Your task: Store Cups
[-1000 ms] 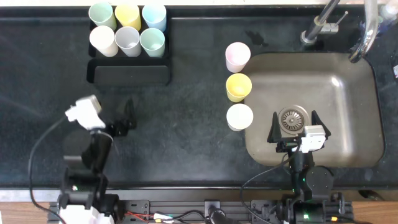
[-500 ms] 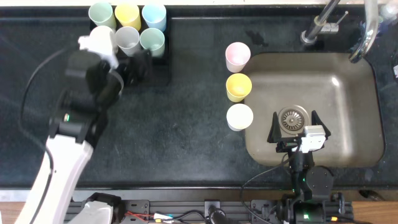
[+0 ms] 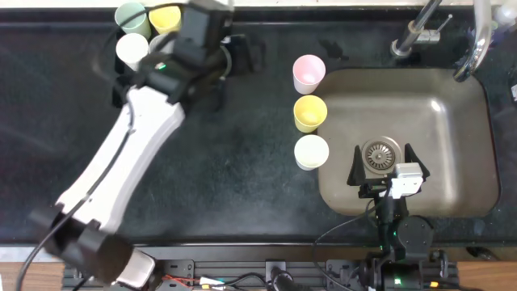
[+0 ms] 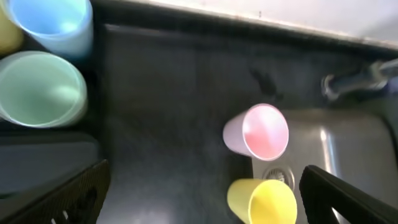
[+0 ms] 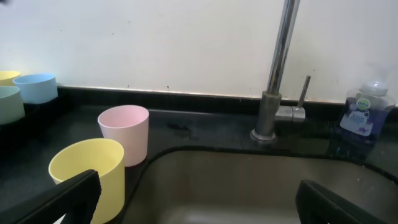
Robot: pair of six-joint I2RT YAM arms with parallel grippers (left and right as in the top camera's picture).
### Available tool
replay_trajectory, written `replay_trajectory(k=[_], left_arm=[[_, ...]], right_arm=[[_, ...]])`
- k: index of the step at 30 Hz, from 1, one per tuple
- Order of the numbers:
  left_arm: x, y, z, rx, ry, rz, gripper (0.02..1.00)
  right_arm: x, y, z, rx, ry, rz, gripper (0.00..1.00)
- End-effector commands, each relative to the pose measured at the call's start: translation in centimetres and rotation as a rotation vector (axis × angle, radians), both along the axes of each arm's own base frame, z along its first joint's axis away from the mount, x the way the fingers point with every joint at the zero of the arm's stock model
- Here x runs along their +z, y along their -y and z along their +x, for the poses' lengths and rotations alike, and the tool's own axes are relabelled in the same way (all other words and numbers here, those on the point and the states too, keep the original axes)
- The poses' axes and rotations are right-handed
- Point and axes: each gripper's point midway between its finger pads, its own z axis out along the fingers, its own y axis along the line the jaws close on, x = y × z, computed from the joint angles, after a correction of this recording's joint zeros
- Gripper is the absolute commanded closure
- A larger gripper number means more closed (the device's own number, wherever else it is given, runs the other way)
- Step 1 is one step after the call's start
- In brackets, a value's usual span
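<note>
A kitchen: steel sink (image 3: 452,121), tap (image 5: 278,74), dark worktop (image 3: 242,178).

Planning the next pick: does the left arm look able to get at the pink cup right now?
Probably yes. The left claw hangs open over bare countertop near the pink cup, which stands upright, apart from the yellow cup; nothing lies between.
</note>
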Motion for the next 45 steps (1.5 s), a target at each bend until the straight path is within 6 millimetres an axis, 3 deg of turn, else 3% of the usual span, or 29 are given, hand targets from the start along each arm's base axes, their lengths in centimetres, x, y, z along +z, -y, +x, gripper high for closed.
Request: replay_trajectory(k=[1,9,18,29,39,45], left_arm=[[-1.0,3.2,0.4,0.032,-0.054,-0.014,0.018],[-4.4,6.9,1.2,0.036,-0.132,0.029,0.018],[-8.0,7.6,3.1,0.097,-0.165,0.119,0.02],[-13.7,9.1,4.9,0.089,-0.22,0.15,0.02],[-16.2,9.7,5.5,0.073,-0.233,0.162,0.027],[-15.4,10.2,5.9,0.053,-0.207,0.15,0.156]], right_arm=[[-0.3,0.2,0.0,-0.006,0.003,-0.003,0.005],[-0.3,0.2,0.0,-0.006,0.003,-0.003,0.005],[-0.3,0.2,0.0,-0.006,0.003,-0.003,0.003],[-0.3,0.2,0.0,-0.006,0.003,-0.003,0.005],[-0.3,0.2,0.0,-0.006,0.003,-0.004,0.005],[-0.3,0.2,0.0,-0.006,0.003,-0.003,0.003]])
